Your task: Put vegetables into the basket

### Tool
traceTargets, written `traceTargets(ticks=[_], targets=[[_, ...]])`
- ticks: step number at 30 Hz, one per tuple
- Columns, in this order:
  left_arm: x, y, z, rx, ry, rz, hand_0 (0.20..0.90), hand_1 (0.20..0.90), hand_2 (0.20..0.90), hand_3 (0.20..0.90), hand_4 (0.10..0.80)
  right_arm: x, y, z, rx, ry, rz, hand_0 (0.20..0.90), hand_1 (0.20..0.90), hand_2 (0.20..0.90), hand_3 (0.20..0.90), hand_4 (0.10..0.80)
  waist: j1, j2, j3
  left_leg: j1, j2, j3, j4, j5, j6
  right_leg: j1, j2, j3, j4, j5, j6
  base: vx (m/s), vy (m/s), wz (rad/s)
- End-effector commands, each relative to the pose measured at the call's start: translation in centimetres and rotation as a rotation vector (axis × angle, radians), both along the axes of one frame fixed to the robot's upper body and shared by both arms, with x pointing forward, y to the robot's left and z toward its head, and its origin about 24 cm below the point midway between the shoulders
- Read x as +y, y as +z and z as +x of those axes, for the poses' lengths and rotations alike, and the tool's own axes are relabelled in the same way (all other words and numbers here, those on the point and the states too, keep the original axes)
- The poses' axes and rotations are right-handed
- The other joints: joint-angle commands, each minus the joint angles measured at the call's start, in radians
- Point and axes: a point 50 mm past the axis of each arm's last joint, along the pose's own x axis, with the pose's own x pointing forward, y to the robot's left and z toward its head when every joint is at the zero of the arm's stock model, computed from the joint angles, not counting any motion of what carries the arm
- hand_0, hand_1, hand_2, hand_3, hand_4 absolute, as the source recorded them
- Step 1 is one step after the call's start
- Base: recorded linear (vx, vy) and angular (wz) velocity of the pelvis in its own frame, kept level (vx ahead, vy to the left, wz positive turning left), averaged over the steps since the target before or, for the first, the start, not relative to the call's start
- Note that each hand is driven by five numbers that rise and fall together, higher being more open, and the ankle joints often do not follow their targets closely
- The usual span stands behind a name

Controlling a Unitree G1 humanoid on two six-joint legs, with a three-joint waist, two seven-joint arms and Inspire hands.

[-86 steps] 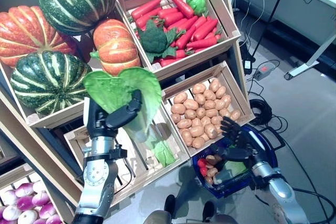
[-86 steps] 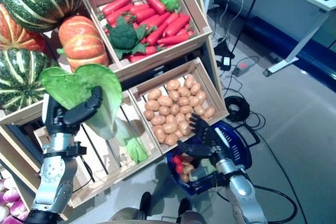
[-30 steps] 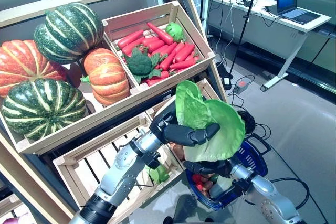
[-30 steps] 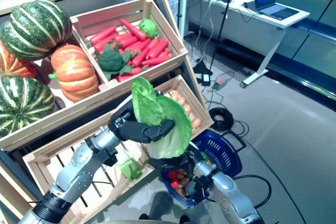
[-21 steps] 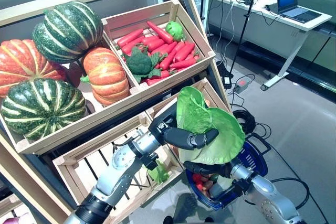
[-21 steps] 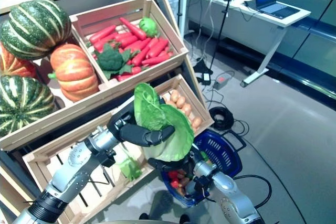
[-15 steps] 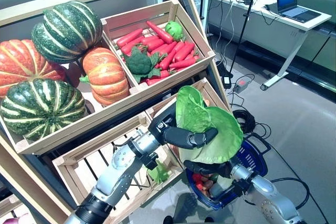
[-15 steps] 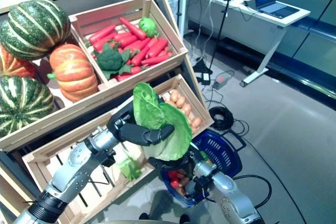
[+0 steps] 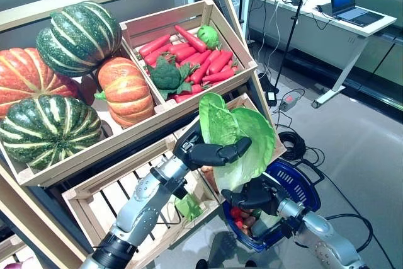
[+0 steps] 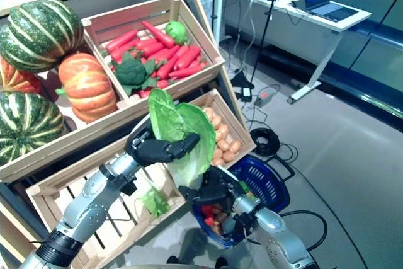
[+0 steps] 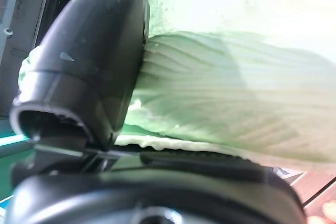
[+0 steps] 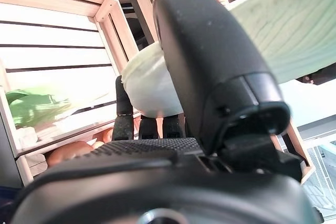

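Note:
A big green leafy cabbage (image 9: 242, 131) hangs in front of the lower crates, above the near rim of the blue basket (image 9: 308, 184). My left hand (image 9: 211, 154) is shut on it, fingers and thumb wrapped round its leaves (image 11: 236, 77). My right hand (image 9: 258, 194) sits just under the cabbage, over the basket. In the right wrist view the cabbage's white base (image 12: 149, 90) lies between its straight thumb and fingers. Red and brown vegetables (image 9: 242, 218) lie in the basket.
The wooden stand holds pumpkins (image 9: 63, 74), a crate of carrots and broccoli (image 9: 189, 55), and a crate of potatoes (image 10: 220, 140). A slatted lower crate (image 9: 119, 196) holds a small green vegetable (image 9: 187, 207). A desk with a laptop (image 9: 327, 17) stands far right.
My left hand has drawn the cabbage right and up, toward the basket. My right hand has risen from the basket to the cabbage's base.

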Motion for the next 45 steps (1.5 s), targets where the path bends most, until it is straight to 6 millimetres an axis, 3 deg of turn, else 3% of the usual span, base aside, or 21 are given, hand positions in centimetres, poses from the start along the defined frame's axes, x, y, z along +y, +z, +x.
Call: traceTargets(ticks=[1,19,24,30,36,40,45], targets=[[-1.9,1.5,-0.9,-0.062,-0.13,-0.144,0.9,0.9,0.9,0.9,0.8,0.8,5.6,3.0,-0.257,-0.088,0.223,0.3,0.3,0.3,0.3,0.4,-0.002,-0.05,-0.079,-0.022,-0.014,-0.006,0.001,-0.031,-0.009,0.025,-0.076,0.006,-0.033,0.072,0.054,0.0,0.0,0.0],[0.7,2.5,-0.8,-0.11,-0.019,-0.19,0.9,0.9,0.9,0.9,0.8,-0.7,4.7,2.5,-0.228,-0.153,0.157,0.3,0.3,0.3,0.3,0.4,0.002,-0.051,-0.078,-0.02,-0.011,-0.005,0.001,-0.03,-0.012,0.027,-0.08,0.006,-0.033,0.074,0.054,0.0,0.0,0.0],[2.5,3.6,-0.8,-0.179,0.085,-0.216,0.9,0.9,0.9,0.9,0.8,-1.8,4.1,2.2,-0.205,-0.223,0.121,0.3,0.3,0.3,0.3,0.4,0.002,-0.052,-0.08,-0.023,-0.011,-0.005,0.001,-0.03,-0.014,0.024,-0.078,0.006,-0.033,0.074,0.051,0.0,0.0,0.0],[6.4,5.0,-1.2,-0.296,0.318,-0.217,0.9,0.9,0.9,0.9,0.8,-4.4,2.4,1.1,-0.163,-0.329,-0.007,0.3,0.3,0.3,0.3,0.4,0.002,-0.057,-0.081,-0.024,-0.008,-0.005,0.001,-0.029,-0.019,0.026,-0.079,0.002,-0.033,0.071,0.048,0.012,-0.009,0.0],[11.0,5.1,-1.8,-0.329,0.685,-0.14,0.9,0.9,0.9,0.9,0.8,-8.5,1.2,0.5,-0.111,-0.671,-0.036,0.3,0.3,0.3,0.3,0.4,0.001,-0.059,-0.074,-0.028,-0.007,-0.005,0.001,-0.028,-0.023,0.024,-0.077,0.004,-0.033,0.067,0.044,0.05,-0.028,0.01],[13.3,3.1,-2.4,-0.234,0.894,-0.051,0.9,0.9,0.9,0.9,0.8,-10.1,1.1,0.0,-0.126,-0.939,0.073,0.3,0.3,0.3,0.3,0.4,-0.002,-0.051,-0.059,-0.027,-0.01,-0.008,0.001,-0.033,-0.021,0.024,-0.07,0.012,-0.033,0.058,0.039,0.081,-0.013,0.02],[13.2,2.4,-1.0,-0.19,0.964,-0.084,0.9,0.9,0.9,0.9,0.8,-11.2,2.4,2.6,-0.204,-1.127,0.228,0.3,0.3,0.3,0.3,0.4,0.002,-0.023,0.036,-0.122,-0.013,-0.02,0.007,-0.005,-0.021,-0.1,-0.056,0.017,0.035,0.04,0.024,-0.273,0.012,-0.01]])
